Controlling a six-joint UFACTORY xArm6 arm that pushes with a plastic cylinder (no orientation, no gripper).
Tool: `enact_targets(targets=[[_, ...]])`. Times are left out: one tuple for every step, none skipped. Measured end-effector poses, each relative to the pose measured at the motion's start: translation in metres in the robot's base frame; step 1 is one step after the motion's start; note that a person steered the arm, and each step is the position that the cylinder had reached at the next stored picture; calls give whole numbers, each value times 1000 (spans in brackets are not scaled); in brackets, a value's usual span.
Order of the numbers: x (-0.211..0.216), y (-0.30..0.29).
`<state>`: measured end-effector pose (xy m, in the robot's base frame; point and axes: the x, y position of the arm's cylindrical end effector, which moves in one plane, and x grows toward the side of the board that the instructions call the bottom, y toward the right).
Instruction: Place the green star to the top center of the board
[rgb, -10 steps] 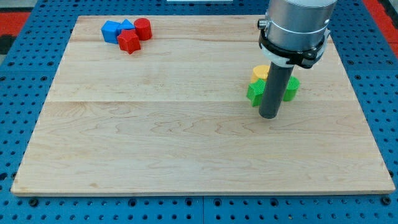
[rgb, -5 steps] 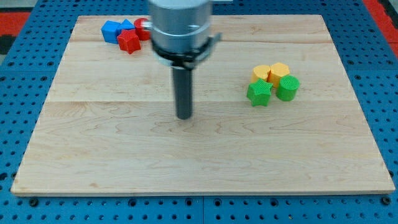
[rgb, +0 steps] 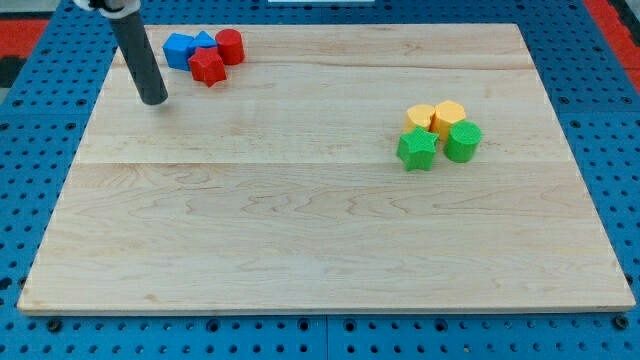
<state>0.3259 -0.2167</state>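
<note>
The green star (rgb: 417, 150) lies on the wooden board (rgb: 320, 220) at the view's right, a little above the middle. It touches a green cylinder (rgb: 462, 141) on its right and two yellow blocks (rgb: 436, 117) above it. My tip (rgb: 155, 99) is at the board's upper left, far to the left of the green star and just left of the red and blue blocks.
A cluster sits at the board's top left: a red star (rgb: 208, 67), a red cylinder (rgb: 230, 46) and two blue blocks (rgb: 185, 48). Blue perforated table surrounds the board.
My tip has swept from beside the green star at the right, across the middle, to the board's upper left. No block has moved.
</note>
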Motion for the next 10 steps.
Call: enact_targets(targets=[[-20, -5], [-29, -5], [-29, -4], [-29, -1], [-28, 1], [-3, 72], [26, 163], [70, 208], [139, 225], [144, 327]])
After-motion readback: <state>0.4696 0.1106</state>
